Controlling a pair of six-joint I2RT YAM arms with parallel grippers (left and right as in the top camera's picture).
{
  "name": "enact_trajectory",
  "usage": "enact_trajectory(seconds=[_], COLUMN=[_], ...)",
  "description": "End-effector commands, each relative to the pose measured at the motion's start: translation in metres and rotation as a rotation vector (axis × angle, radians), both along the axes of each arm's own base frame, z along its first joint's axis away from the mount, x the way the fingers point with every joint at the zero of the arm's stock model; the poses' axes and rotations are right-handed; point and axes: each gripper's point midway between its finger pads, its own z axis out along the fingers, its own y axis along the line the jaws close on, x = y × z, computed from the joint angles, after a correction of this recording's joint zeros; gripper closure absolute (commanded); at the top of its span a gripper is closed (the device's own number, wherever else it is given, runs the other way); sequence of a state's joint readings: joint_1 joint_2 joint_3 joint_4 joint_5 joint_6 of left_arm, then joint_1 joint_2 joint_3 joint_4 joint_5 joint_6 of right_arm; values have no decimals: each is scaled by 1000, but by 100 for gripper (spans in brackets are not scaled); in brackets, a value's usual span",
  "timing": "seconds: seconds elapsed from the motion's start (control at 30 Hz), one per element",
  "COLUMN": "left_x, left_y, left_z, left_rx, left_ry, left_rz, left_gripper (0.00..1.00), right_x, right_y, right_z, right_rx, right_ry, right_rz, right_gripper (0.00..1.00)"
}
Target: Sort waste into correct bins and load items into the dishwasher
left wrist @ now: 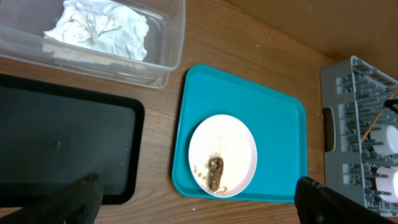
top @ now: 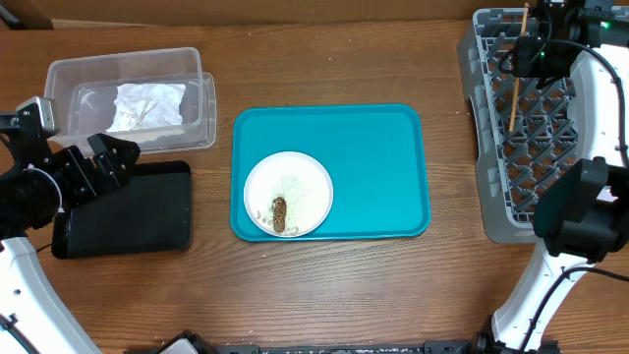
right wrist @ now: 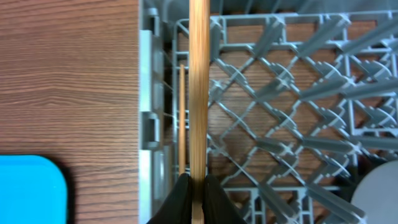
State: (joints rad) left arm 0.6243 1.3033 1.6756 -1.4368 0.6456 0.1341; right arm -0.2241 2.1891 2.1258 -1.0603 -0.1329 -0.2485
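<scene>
My right gripper (right wrist: 198,186) hangs over the left side of the grey dishwasher rack (top: 491,147) and is shut on a wooden chopstick (right wrist: 198,87). A second, thinner-looking chopstick (right wrist: 181,118) lies in the rack just left of it. From overhead the right gripper (top: 536,51) is at the rack's far end with a chopstick (top: 512,103) running below it. The white plate (top: 300,182) with rice and a brown lump (top: 279,214) sits on the teal tray (top: 393,157). My left gripper (left wrist: 199,205) stands wide open over the black tray (top: 147,211). The napkin (top: 149,105) lies in the clear tub (top: 69,74).
White cups (left wrist: 388,140) and a grey round rim (right wrist: 379,193) sit in the rack. The tub and black tray lie side by side at the left, with bare wood between them and the teal tray.
</scene>
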Motion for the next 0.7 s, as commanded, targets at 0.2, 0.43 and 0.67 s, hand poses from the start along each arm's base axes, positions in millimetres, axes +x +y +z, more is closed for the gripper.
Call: enact_trajectory(seconds=[0.2,0.43,0.67], left_x=[0,0,0], left_y=[1,1,1], left_z=[2,2,2], left_rx=[16,16,16], left_ry=[-11,-11,-11], left_rz=[-7,-7,-7], left_gripper=[0,0,0], right_x=[3,-6,-65], right_y=[38,48,164], right_z=[10,40,131], right_rx=[32,154,831], right_ry=[-15,-15,59], right_rz=[41,-91,211], right_gripper=[0,0,0])
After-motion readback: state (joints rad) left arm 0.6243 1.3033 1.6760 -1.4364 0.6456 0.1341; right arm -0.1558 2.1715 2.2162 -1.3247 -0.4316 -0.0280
